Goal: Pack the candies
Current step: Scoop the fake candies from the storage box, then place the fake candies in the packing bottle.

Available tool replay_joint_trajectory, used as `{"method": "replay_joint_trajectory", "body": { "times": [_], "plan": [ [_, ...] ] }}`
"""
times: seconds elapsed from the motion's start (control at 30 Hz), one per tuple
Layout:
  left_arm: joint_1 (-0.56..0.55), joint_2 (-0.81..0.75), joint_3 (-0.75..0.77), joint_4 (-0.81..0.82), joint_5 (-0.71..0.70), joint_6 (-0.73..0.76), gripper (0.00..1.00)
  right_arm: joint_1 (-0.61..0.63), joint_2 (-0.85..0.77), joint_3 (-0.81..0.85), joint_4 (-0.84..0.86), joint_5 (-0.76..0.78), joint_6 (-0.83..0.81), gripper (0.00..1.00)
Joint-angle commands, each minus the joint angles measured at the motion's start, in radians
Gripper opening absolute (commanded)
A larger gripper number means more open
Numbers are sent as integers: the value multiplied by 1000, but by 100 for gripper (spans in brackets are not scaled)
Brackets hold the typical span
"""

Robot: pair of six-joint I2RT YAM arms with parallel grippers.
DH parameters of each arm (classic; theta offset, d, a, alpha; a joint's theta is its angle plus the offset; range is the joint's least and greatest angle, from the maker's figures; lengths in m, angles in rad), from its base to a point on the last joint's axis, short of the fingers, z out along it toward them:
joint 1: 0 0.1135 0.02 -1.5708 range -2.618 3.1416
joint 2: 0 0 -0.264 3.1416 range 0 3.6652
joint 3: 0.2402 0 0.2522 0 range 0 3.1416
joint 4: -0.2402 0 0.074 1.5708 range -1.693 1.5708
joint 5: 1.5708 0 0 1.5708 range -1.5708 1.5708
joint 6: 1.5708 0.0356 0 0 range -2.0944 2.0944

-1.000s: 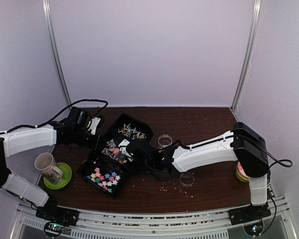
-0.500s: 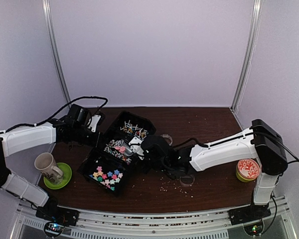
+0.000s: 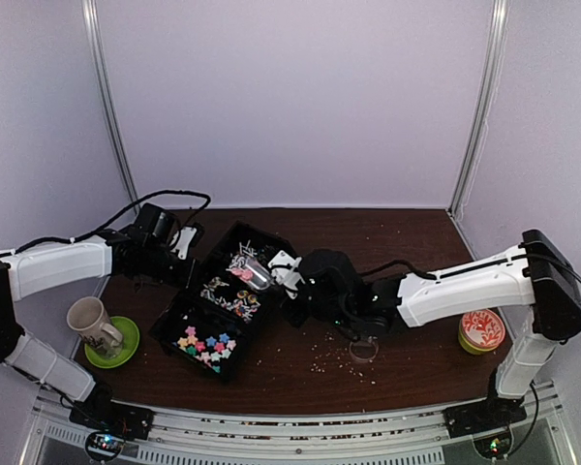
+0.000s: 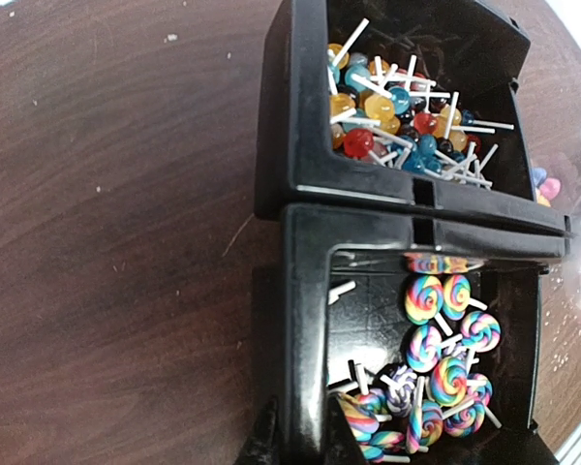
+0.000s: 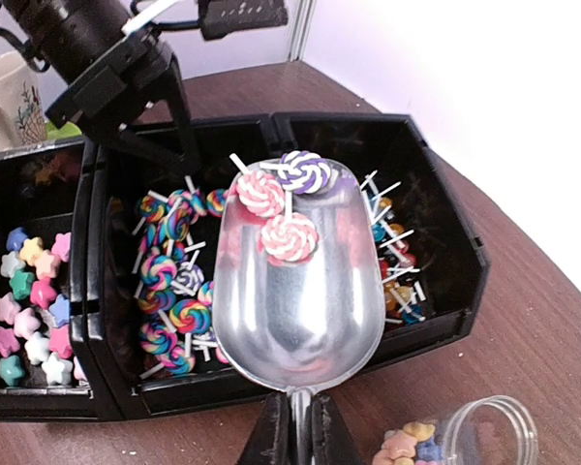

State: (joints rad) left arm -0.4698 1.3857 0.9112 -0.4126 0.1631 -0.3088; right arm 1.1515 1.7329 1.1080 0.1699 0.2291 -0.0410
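High rear overview; close wrists; tray (image 4: 290,145) shared.

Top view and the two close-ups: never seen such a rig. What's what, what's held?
Two robot arms bolted to a table. The wide picture comes from a fixed camera above; each close-up from a camera on one wrist. On the table: a black tray with three compartments of candies, a small jar, a mug on a green saucer. The left gripper is shut on the tray's wall. The right gripper is shut on a metal scoop carrying three swirl lollipops above the tray.
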Motion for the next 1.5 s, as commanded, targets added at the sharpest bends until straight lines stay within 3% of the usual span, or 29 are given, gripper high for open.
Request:
{"method": "replay_joint_trajectory", "body": {
  "times": [0.0, 0.73, 1.47],
  "plan": [
    [8, -23, 72, 91, 41, -26, 0, -15, -96, -31, 34, 46, -22, 0],
    [9, -22, 87, 51, 16, -27, 0, -74, -433, -67, -452, 165, 8, 0],
    [8, -27, 86, 49, 12, -29, 0, -117, -439, 15, -786, 202, 34, 0]
  ]
}}
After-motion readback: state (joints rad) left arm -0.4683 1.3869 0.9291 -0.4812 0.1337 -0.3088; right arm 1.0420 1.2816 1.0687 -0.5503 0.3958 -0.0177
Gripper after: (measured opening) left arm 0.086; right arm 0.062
